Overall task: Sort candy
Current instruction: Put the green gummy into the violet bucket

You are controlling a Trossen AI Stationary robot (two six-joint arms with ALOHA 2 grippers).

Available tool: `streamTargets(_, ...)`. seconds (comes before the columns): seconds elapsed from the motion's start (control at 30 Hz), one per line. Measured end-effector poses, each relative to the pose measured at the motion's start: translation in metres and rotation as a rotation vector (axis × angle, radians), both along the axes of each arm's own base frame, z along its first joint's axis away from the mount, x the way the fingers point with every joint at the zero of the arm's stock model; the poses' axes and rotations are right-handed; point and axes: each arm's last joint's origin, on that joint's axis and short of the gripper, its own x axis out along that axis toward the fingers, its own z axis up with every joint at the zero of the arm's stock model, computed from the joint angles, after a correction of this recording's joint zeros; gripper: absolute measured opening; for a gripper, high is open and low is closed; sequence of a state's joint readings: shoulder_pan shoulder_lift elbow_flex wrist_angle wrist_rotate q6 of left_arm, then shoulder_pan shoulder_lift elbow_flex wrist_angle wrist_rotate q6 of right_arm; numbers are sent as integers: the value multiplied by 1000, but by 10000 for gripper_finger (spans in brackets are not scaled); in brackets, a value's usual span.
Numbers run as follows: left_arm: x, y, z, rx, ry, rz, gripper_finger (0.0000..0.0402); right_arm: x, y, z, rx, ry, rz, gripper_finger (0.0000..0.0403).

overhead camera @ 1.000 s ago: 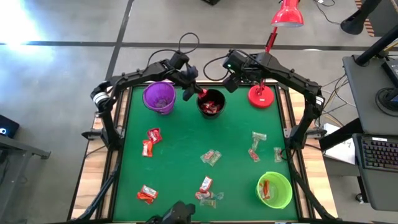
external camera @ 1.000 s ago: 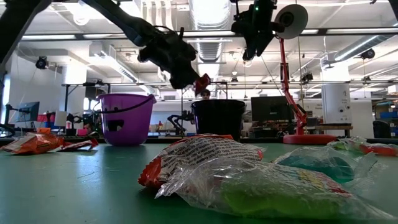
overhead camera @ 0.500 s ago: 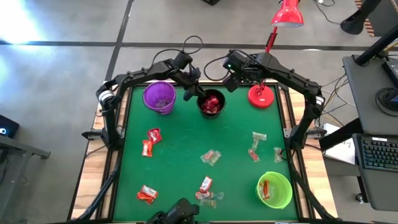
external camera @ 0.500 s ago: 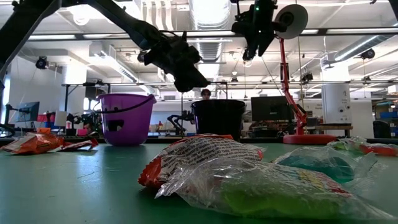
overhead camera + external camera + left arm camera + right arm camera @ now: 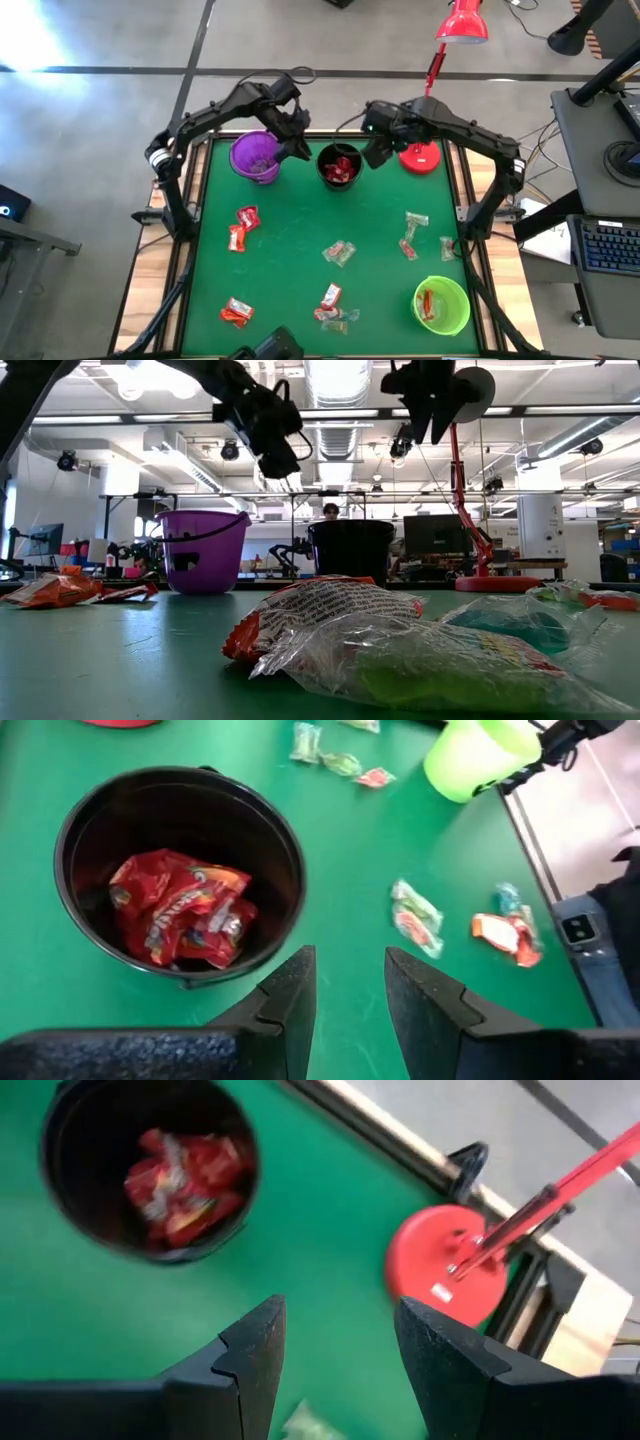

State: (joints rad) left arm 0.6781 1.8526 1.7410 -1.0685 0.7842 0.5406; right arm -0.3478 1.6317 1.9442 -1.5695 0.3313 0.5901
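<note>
Candy (image 5: 338, 252) is scattered over green felt table (image 5: 290, 250): red-wrapped pcs at L side (image 5: 242, 226), red pcs at front-L (image 5: 236, 312), clear/green + red pcs mid-table and at front centre (image 5: 331, 305), pale pcs at R side (image 5: 412, 234). Red-wrapped candy is piled inside black cup (image 5: 339, 165); same pile is seen in L wrist view (image 5: 185, 910) and R wrist view (image 5: 180, 1175). One red pc is seen in green cup (image 5: 441, 304) at front-R corner. Purple cup (image 5: 256, 155) is placed at back-L, beside black cup, not touching.

Left gripper (image 5: 296, 150) is held above table between purple and black cups; fingers (image 5: 290, 1000) are spread apart, nothing between them. Right gripper (image 5: 374, 155) is held just R of black cup, near red lamp base (image 5: 419, 153); fingers (image 5: 250, 1350) are spread wide, nothing pinched.

Surface: felt is framed by wooden table edge (image 5: 150, 290) and dark rails. Red desk lamp (image 5: 461, 22) stands at table's back-R corner, its head leaned back beyond far edge. Low view: a clear-wrapped green candy and an orange-red wrapper (image 5: 320, 610) are seen close up, purple cup (image 5: 200, 550) and black cup (image 5: 351, 550) behind. Room: grey floor (image 5: 90, 120), open workshop w/ ceiling ducts (image 5: 335, 380), strip lights, monitors, a person's head behind black cup (image 5: 330, 511). Desk w/ keyboard (image 5: 610, 245) is seen at R.
</note>
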Motion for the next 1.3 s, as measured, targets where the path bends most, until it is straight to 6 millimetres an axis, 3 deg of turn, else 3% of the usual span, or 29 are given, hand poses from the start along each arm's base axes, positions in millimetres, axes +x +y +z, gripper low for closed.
streamTargets(0.2, -15, -10, 20, 54, 31, 23, 103, -7, 41, -11, 35, -18, -44, 183)
streamTargets(0.43, -38, -26, 44, 106, 84, 59, 103, -30, 87, -43, 127, 21, -137, 183)
streamTargets(0.67, -58, -43, 68, 97, 64, 104, 103, -56, 120, -71, 195, 55, -259, 183)
streamTargets(0.97, -86, -62, 97, 159, 57, 207, 103, -77, 138, -99, 180, 108, -319, 183)
streamTargets(1.3, -103, -78, 112, 143, 37, 263, 103, -70, 143, -149, 219, 41, -285, 183)
